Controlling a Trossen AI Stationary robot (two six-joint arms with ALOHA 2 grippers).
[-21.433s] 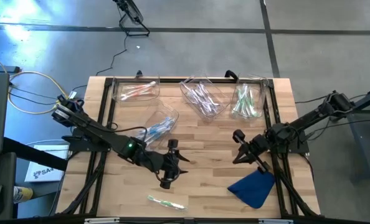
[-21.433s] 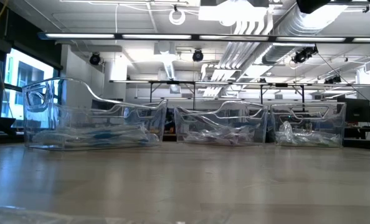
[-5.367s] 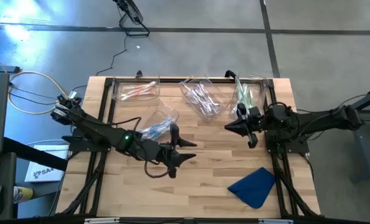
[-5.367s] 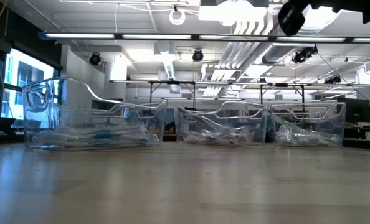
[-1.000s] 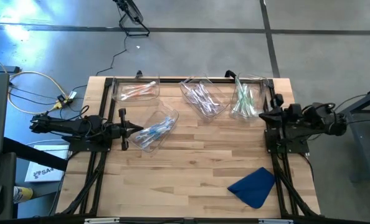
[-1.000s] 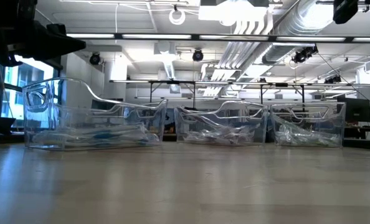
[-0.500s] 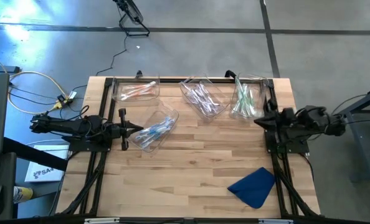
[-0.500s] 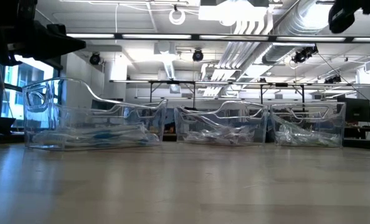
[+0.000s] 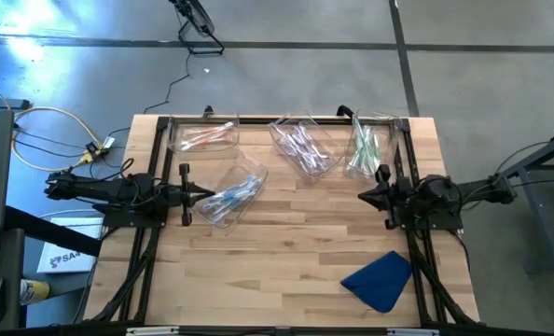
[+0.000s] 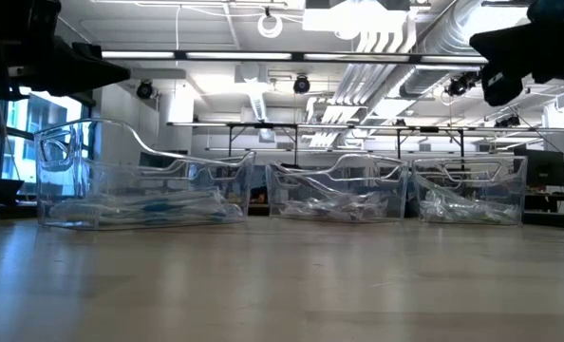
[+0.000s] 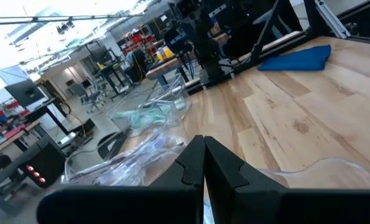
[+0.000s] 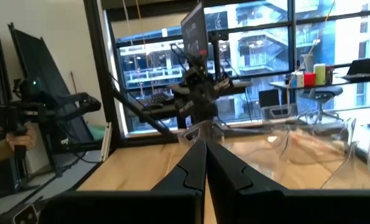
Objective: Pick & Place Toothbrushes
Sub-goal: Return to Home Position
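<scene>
- The left arm lies level over the left edge of the bench [image 9: 296, 245]. The left claw [image 9: 205, 194] points inward, its 2 fingers pressed together on nothing; the left wrist view shows them meeting in a line.
- At the back-left corner stands a clear bin [image 9: 176, 140] holding the orange toothbrushes [image 9: 207, 136].
- Just past the left claw's tip sits a second clear bin [image 9: 251, 173], set askew and nearer the middle of the bench, with the blue toothbrushes [image 9: 232, 195] inside. Whether the claw touches its wall cannot be told.
- The back-middle bin [image 9: 279, 129] holds the purple toothbrushes [image 9: 301, 146] in a loose heap.
- The back-right bin [image 9: 387, 131] holds the green toothbrushes [image 9: 365, 151], lying roughly front to back.
- The right claw [image 9: 365, 197] hangs over the bench's right side, just in front of the back-right bin and facing the left claw across the bare wood. Its 2 fingers are pressed together and empty, as the right wrist view shows.
- A blue cloth [image 9: 380, 278] lies crumpled near the front-right corner, well apart from all 4 bins.
</scene>
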